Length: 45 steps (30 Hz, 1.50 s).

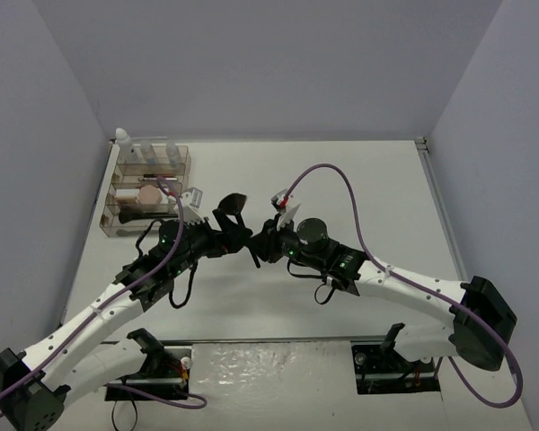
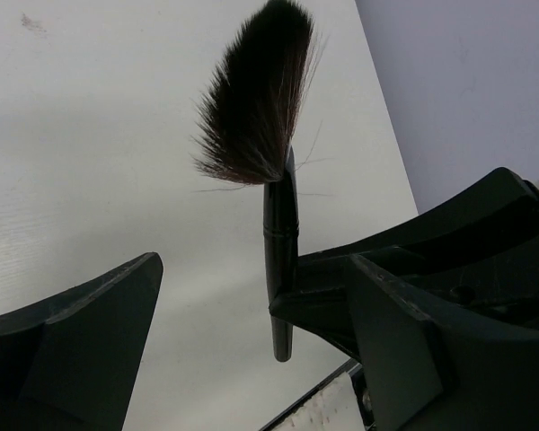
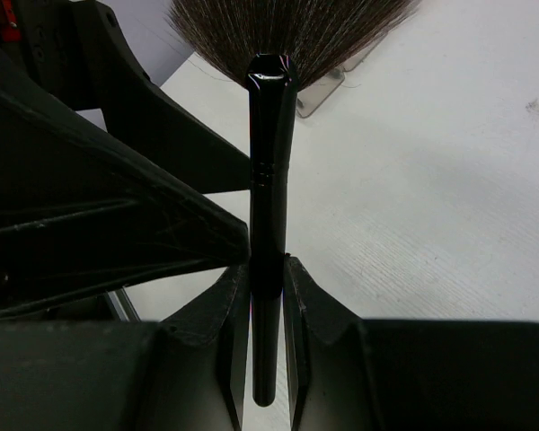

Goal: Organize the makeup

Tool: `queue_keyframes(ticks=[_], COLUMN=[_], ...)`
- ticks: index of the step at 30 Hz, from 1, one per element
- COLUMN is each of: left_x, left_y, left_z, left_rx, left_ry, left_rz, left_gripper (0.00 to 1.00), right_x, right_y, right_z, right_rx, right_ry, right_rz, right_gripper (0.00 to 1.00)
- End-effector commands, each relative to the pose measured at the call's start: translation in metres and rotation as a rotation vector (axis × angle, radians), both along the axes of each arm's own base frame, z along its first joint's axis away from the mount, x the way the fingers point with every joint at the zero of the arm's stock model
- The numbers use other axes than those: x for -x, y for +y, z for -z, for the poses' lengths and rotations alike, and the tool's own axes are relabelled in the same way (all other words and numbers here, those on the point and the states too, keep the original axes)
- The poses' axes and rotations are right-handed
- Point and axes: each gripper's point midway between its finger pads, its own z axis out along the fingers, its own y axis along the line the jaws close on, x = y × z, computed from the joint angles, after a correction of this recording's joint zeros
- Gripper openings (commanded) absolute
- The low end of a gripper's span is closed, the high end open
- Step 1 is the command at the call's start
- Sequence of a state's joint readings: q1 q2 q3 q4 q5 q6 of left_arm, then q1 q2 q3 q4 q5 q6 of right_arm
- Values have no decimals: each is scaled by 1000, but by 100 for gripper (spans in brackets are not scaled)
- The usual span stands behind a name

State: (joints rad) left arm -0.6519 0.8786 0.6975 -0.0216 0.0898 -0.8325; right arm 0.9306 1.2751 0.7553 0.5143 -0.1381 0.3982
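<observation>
A black makeup brush (image 1: 238, 220) with a dark fan of bristles is held above the table's middle, between the two arms. My right gripper (image 3: 268, 269) is shut on its handle (image 3: 268, 206), with the bristles pointing away from it. In the top view the right gripper (image 1: 259, 246) meets my left gripper (image 1: 232, 235). In the left wrist view the left gripper (image 2: 251, 269) is open, and the brush (image 2: 281, 224) stands between its jaws, nearer the right finger (image 2: 413, 341), without touching either. The other cosmetics are in the organizer.
The clear smoky tiered organizer (image 1: 117, 208) stands at the far left, holding small bottles (image 1: 148, 153) and a pink compact (image 1: 150, 191). In the top view my left gripper's white camera mount shows at its right side. White table (image 1: 359, 180) and grey walls surround.
</observation>
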Motion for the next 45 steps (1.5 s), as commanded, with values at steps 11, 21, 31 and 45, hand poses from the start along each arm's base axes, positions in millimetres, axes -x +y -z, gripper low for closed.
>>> queue_keyframes(ticks=[11,21,31,45], left_x=[-19,-21,-42,-110], left_y=[-25,-30,13,243], left_z=[-61,-45,-22,31], left_rx=[139,124,13,117], left_ry=[-172,-150,-110,197], left_rz=[-37,-43,-271,-1069], left_gripper=[32,0,0,0], right_x=[6,2,-25,-42], right_y=[17,12,-32,-161], right_z=[-29,-17,-8,-20], right_rx=[-143,-117,65,206], right_ry=[-61,-57,-102,-222], right_rz=[-53,-15,176,510], right_gripper=[0,20,100,100])
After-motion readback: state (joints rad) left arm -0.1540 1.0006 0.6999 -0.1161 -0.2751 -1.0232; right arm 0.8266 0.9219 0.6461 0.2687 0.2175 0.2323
